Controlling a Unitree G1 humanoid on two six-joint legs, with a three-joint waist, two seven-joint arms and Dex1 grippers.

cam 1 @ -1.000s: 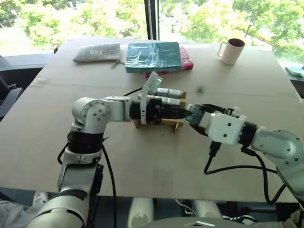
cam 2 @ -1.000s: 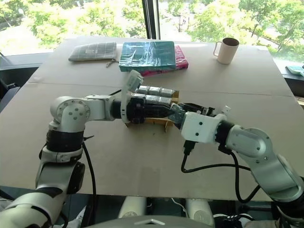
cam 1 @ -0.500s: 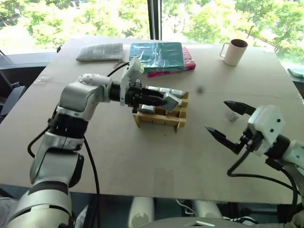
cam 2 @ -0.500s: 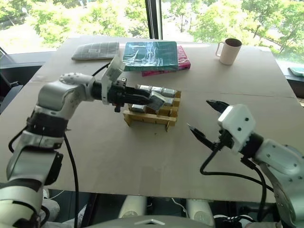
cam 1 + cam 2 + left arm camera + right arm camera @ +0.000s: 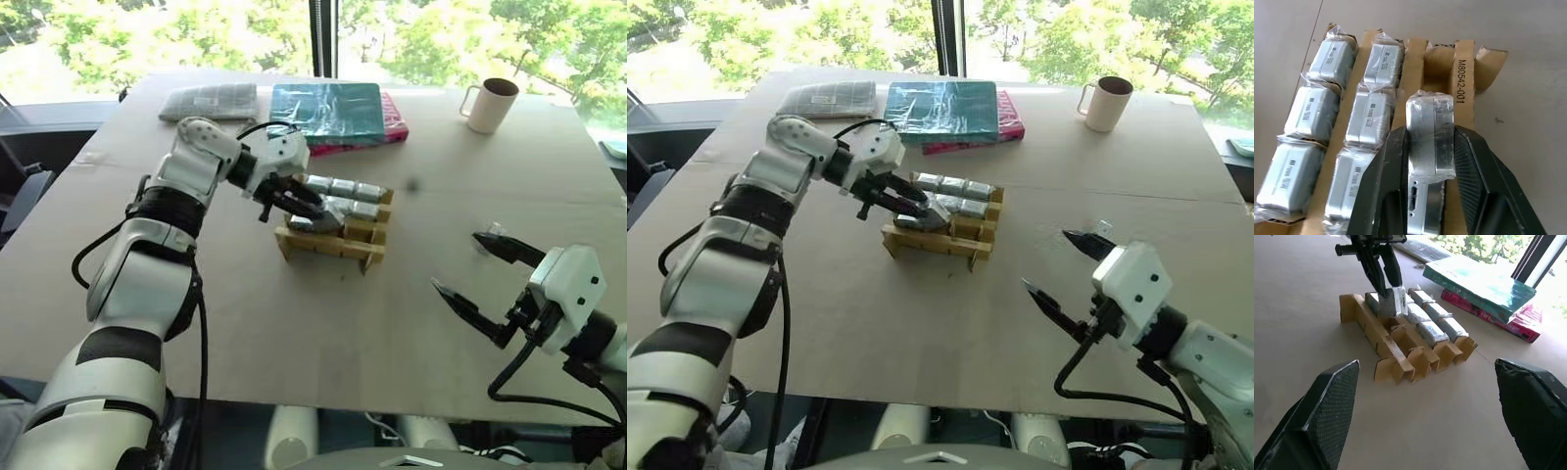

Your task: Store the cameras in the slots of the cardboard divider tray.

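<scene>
The left claw (image 5: pixel 1431 161) is squeezed tight on one camera (image 5: pixel 1430 134), which is wrapped in clear plastic. It holds the camera over the cardboard divider tray (image 5: pixel 333 240), just above the partly filled row of slots nearest the robot. I cannot tell if the camera touches the tray yet.

The tray sits near the middle of the desk (image 5: pixel 294 323). Seven other cameras (image 5: pixel 1371 115) already sit in its slots, in two rows of three and one in the nearest row. Each one is in its own clear wrap.

The right claw (image 5: pixel 485 279) is spread wide and holds nothing. It hangs over the bare desk, well apart from the tray, on the robot's right side.

At the far edge of the desk lies a teal book (image 5: pixel 328 103) on top of a pink book (image 5: pixel 392 127). A grey pouch (image 5: pixel 211 103) lies beside them. A beige mug (image 5: pixel 487 106) stands off to the right.
</scene>
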